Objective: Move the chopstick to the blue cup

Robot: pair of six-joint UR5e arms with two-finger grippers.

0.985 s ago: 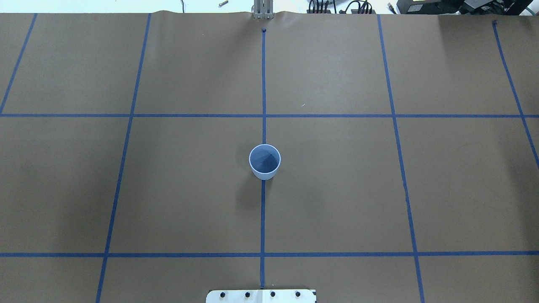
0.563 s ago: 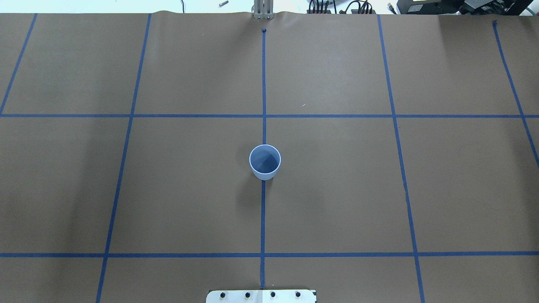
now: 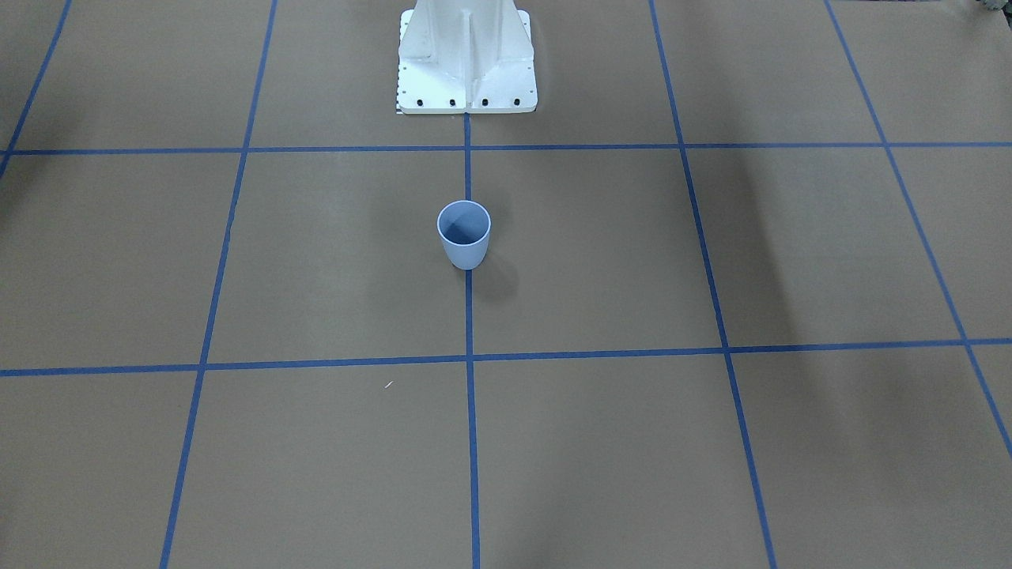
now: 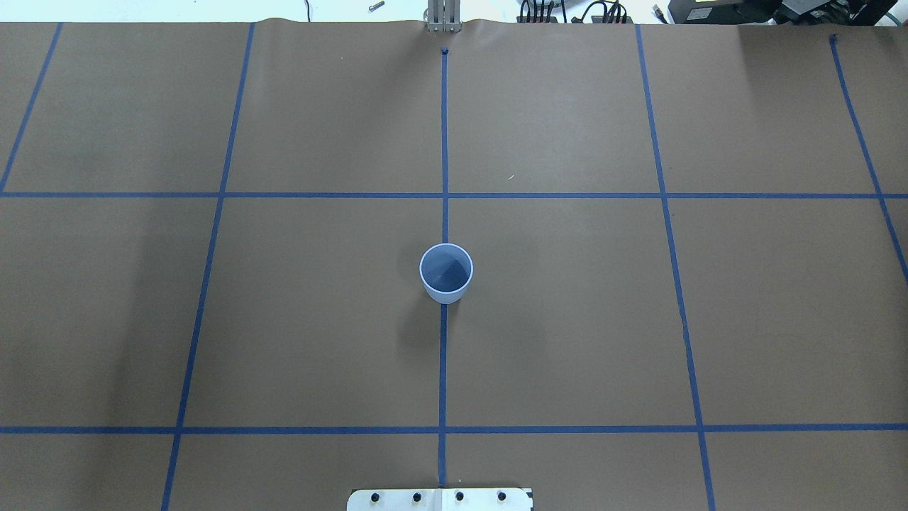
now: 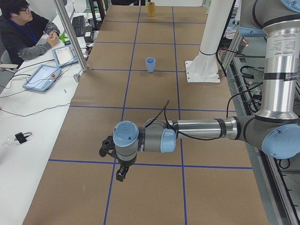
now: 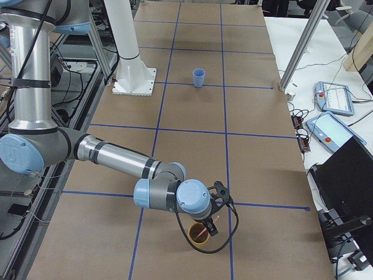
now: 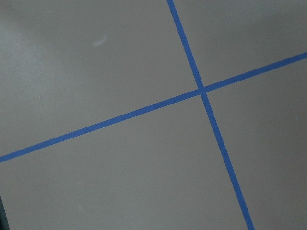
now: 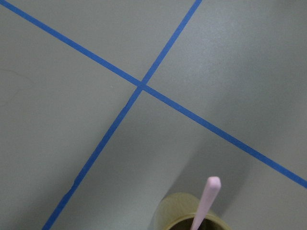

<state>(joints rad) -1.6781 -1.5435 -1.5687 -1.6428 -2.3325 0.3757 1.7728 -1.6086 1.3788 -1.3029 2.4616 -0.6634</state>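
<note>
While midtable, blue cup [image 4: 445, 273] off edges

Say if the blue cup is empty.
Empty: the blue cup shows only its bare inside; the chopstick sits in a tan cup.

Cup [image 4: 446, 273] stands alone on the desk [image 4: 567, 319], bare paper open all round it; only the white pedestal [image 3: 466, 55] (robot's side) rises nearby.

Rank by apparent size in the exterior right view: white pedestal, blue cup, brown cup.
1. white pedestal, clearly largest.
2-3. brown cup looks slightly bigger than blue cup, but it is nearer and partly hidden, so unranked.
</note>
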